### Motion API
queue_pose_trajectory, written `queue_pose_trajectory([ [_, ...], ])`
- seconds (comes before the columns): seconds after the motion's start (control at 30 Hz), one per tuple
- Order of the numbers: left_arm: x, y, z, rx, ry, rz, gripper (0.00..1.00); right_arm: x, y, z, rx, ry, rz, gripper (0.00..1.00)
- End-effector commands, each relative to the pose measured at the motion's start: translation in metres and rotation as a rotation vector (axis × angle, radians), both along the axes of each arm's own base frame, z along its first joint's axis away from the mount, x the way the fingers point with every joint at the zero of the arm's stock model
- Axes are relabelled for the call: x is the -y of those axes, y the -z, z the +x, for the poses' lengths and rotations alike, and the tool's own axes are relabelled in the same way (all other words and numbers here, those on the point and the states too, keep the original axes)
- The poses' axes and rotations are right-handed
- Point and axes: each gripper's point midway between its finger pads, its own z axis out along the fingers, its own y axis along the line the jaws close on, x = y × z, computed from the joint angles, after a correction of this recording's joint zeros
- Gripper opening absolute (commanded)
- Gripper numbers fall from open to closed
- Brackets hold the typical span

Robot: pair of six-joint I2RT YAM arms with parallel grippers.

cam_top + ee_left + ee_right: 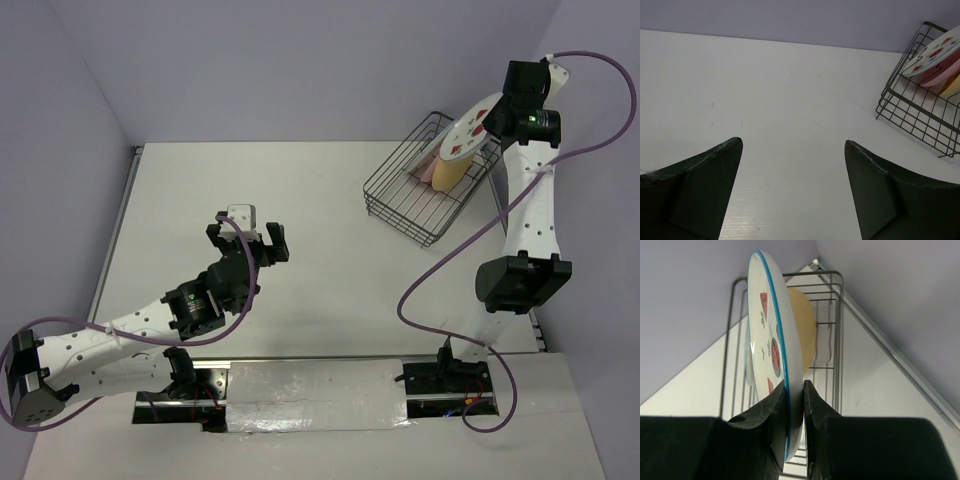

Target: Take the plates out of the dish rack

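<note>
The black wire dish rack (400, 200) stands at the far right of the table. My right gripper (497, 118) is shut on the rim of the white strawberry plate (470, 130), held edge-up above the rack; in the right wrist view the plate (771, 340) sits between my fingers (776, 405). The pale yellow-orange plate (452, 172) and the pink plate (428, 168) lean in the rack behind it. The yellow-orange plate also shows in the right wrist view (802, 330). My left gripper (250, 240) is open and empty over the table's middle, far from the rack (920, 115).
The purple walls close in at the back and right, near the rack. The right arm's purple cable (440, 275) loops over the table beside the rack. The table's left edge (120, 230) runs past my left arm.
</note>
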Motion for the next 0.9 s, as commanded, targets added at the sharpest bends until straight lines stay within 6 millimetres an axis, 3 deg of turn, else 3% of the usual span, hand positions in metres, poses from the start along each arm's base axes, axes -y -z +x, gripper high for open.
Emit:
queue_pose_trajectory([
  [0.0, 0.002, -0.012, 0.001, 0.026, -0.007, -0.053, 0.95, -0.02, -0.11, -0.015, 0.334, -0.056, 0.019, 0.0],
  [0.23, 0.003, -0.013, 0.001, 0.025, -0.005, -0.053, 0.95, -0.029, -0.099, -0.008, 0.321, -0.106, 0.042, 0.0],
  [0.27, 0.003, -0.013, 0.001, 0.024, -0.007, -0.05, 0.95, -0.038, -0.109, -0.008, 0.367, -0.153, 0.052, 0.0],
  [0.3, 0.003, -0.013, 0.001, 0.024, -0.007, -0.05, 0.95, -0.046, -0.1, -0.005, 0.357, -0.185, 0.059, 0.0],
  [0.33, 0.003, -0.013, 0.001, 0.022, -0.007, -0.049, 0.95, -0.055, -0.11, -0.001, 0.405, -0.223, 0.057, 0.0],
  [0.47, 0.002, -0.016, -0.001, 0.023, 0.002, -0.062, 0.95, -0.109, -0.114, 0.002, 0.426, -0.418, 0.047, 0.0],
  [0.53, 0.002, -0.019, -0.003, 0.025, 0.02, -0.079, 0.95, -0.152, -0.112, 0.003, 0.421, -0.541, 0.067, 0.0],
  [0.57, 0.001, -0.023, -0.005, 0.032, 0.027, -0.094, 0.95, -0.163, -0.108, 0.004, 0.413, -0.567, 0.068, 0.0],
  [0.73, -0.005, -0.025, -0.009, 0.052, 0.033, -0.114, 0.95, -0.251, -0.098, -0.014, 0.428, -0.793, 0.105, 0.0],
  [0.77, -0.006, -0.026, -0.009, 0.054, 0.027, -0.113, 0.95, -0.262, -0.078, -0.015, 0.391, -0.821, 0.129, 0.0],
  [0.83, -0.009, -0.026, -0.009, 0.052, 0.015, -0.113, 0.95, -0.283, -0.077, -0.025, 0.425, -0.883, 0.183, 0.0],
  [0.87, -0.009, -0.026, -0.009, 0.052, 0.012, -0.112, 0.95, -0.297, -0.049, -0.029, 0.375, -0.912, 0.208, 0.0],
])
